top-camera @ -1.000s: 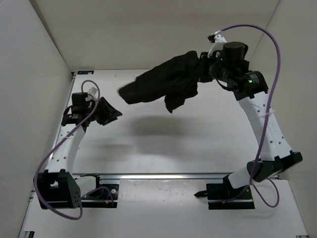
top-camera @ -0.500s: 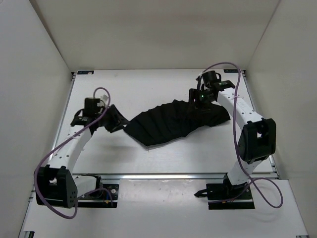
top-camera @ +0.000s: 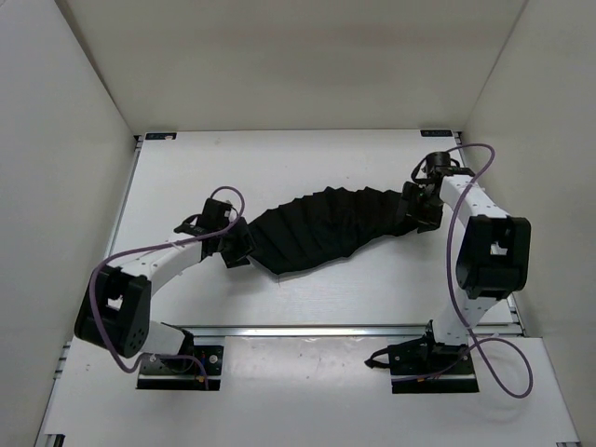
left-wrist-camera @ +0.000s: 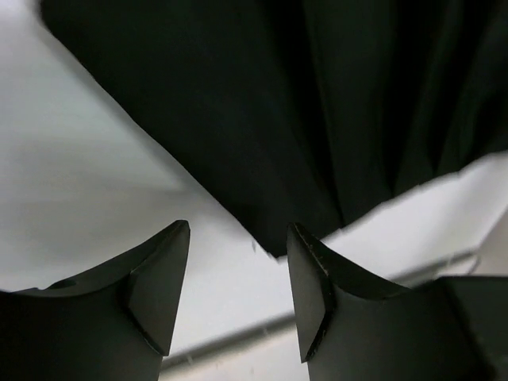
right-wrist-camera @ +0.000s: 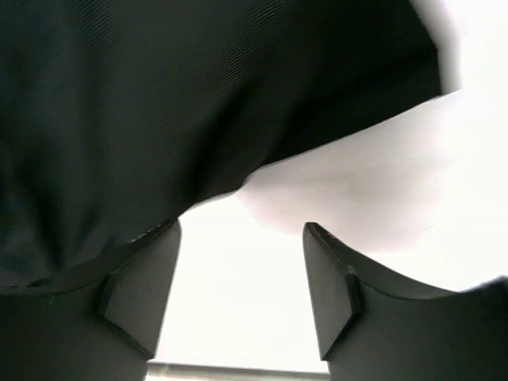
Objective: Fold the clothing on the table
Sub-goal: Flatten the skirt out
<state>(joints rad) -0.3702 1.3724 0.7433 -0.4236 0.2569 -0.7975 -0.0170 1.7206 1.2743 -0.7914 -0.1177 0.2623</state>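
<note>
- Finding the clothing (top-camera: 317, 228) lying flat in the middle of the surface (top-camera: 279, 168), fanning out in pleats as a shallow arch, with the long axis running left to right and the middle bowing toward the far side.
- Noting the left fingers (top-camera: 235, 245) sitting at the garment's left end, standing wide apart and gripping nothing. In the wrist view, pointing at the near-left corner of the fabric, just ahead of the gap, with bare white showing between the tips.
- Noting the right fingers (top-camera: 415, 210) sitting at the right end, likewise spread and pinching nothing. In the wrist view, facing a fabric edge crossing just beyond the tips and coming down to the left one, with white showing between.
- Reading each end as nearest to its own side's arm: the left arm (top-camera: 158, 265) stretching low and inward from the left, the right arm (top-camera: 470, 200) doubling back over its base, wrist turning in toward the garment.
- Judging the next move as depending on that short gap: advancing a little onto each end, closing on the fabric there, then carrying it across the long axis.
</note>
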